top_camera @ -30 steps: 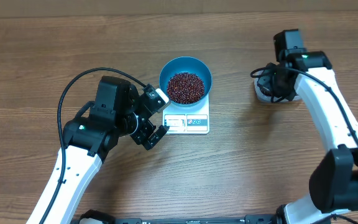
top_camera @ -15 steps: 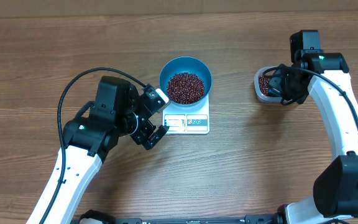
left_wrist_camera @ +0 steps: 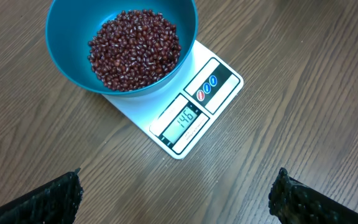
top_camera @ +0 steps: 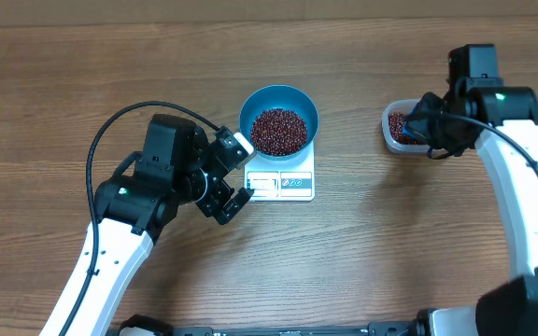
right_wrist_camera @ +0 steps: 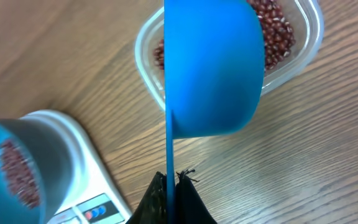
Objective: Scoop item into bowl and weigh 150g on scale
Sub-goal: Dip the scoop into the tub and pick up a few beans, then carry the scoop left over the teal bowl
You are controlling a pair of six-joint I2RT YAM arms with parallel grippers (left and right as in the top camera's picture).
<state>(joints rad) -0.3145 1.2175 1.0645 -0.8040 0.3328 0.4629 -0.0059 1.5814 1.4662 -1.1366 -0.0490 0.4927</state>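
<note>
The teal bowl [top_camera: 279, 96] stands on the white scale [top_camera: 297, 183] with a heap of red-brown beans [top_camera: 279, 131] inside. In the left wrist view the bowl [left_wrist_camera: 67, 37], its beans [left_wrist_camera: 135, 46] and the scale [left_wrist_camera: 210, 87] show clearly, and the display reads 146. My left gripper [top_camera: 242, 174] hovers open just left of the scale, with nothing between its fingers [left_wrist_camera: 176, 186]. My right gripper [right_wrist_camera: 168, 177] is shut on the thin handle of a blue scoop [right_wrist_camera: 213, 68]. The scoop hangs over the clear tub [right_wrist_camera: 303, 50] of beans [right_wrist_camera: 275, 31]; what it holds is hidden.
The clear tub [top_camera: 390, 126] sits on the wooden table to the right of the scale, with the right arm [top_camera: 493, 103] beside it. In the right wrist view the scale [right_wrist_camera: 61, 137] and bowl [right_wrist_camera: 11, 168] lie at the lower left.
The right arm has drawn back to the right, so the tub of beans has come into view in the overhead view. The left arm, bowl and scale have not moved.
</note>
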